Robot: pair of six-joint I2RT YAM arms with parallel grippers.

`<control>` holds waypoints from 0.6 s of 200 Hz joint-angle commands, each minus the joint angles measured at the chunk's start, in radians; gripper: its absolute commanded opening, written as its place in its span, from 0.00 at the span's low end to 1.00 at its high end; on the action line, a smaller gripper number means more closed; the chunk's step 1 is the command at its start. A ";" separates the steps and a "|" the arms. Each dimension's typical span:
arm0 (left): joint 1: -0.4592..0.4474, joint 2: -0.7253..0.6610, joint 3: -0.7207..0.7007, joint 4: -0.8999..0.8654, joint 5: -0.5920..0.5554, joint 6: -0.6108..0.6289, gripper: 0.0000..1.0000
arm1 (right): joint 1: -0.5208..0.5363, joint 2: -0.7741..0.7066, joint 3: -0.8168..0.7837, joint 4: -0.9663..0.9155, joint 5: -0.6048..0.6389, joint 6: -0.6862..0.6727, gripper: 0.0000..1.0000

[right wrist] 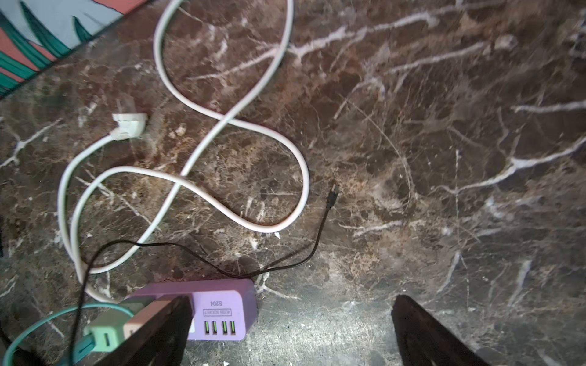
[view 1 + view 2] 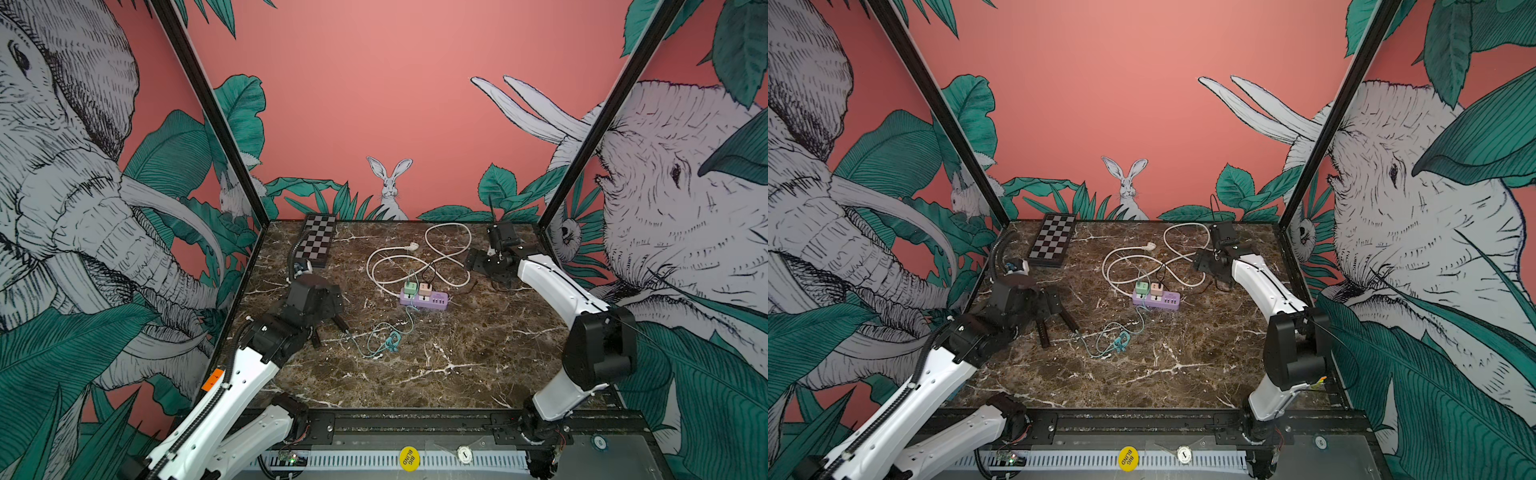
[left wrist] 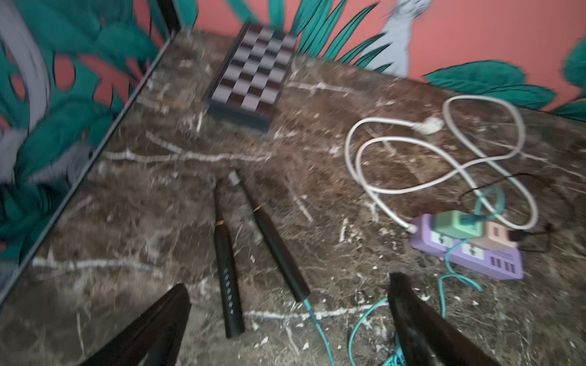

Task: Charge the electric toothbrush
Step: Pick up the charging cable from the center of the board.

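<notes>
Top views, scene: a marble table point(image 2: 457, 365) with a purple power strip point(image 2: 424, 298) in the middle and a looped white cord point(image 2: 415, 257) behind it.
Top views, toothbrushes: two black ones lie side by side near the left arm. The corded toothbrush point(image 2: 1069, 321) has a teal cable point(image 2: 1133, 332) in its tail. The loose toothbrush point(image 2: 1043, 332) has none.
Top views, right arm: it reaches toward the far side, beyond the strip.
Left wrist view, gripper: the left gripper point(image 3: 290, 283) is spread wide and empty, above the tail ends of both brushes.
Left wrist view, loose toothbrush point(image 3: 226, 269): it lies flat, thin end pointing away.
Right wrist view, gripper: the right gripper point(image 1: 291, 299) is spread wide and empty, just beside the power strip.
Right wrist view, black cable point(image 1: 333, 191): its free connector rests on bare marble.
Handling, judged: the brush looks light, stiff and smooth, so it may roll or slip.
Grasp, judged: pinch across the thick handle mid-body. Avoid the thin neck, and leave the tail clear for the connector.
</notes>
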 commanded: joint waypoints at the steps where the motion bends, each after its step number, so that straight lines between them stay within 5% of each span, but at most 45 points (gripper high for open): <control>1: 0.154 0.070 -0.049 -0.127 0.216 -0.097 0.99 | -0.004 0.024 -0.021 0.036 0.001 0.109 0.88; 69: 0.282 0.153 -0.139 -0.060 0.279 -0.075 0.99 | 0.002 0.186 -0.035 0.041 0.048 0.275 0.60; 120: 0.338 0.220 -0.158 -0.039 0.283 -0.053 0.99 | -0.003 0.332 0.183 -0.065 0.133 0.219 0.44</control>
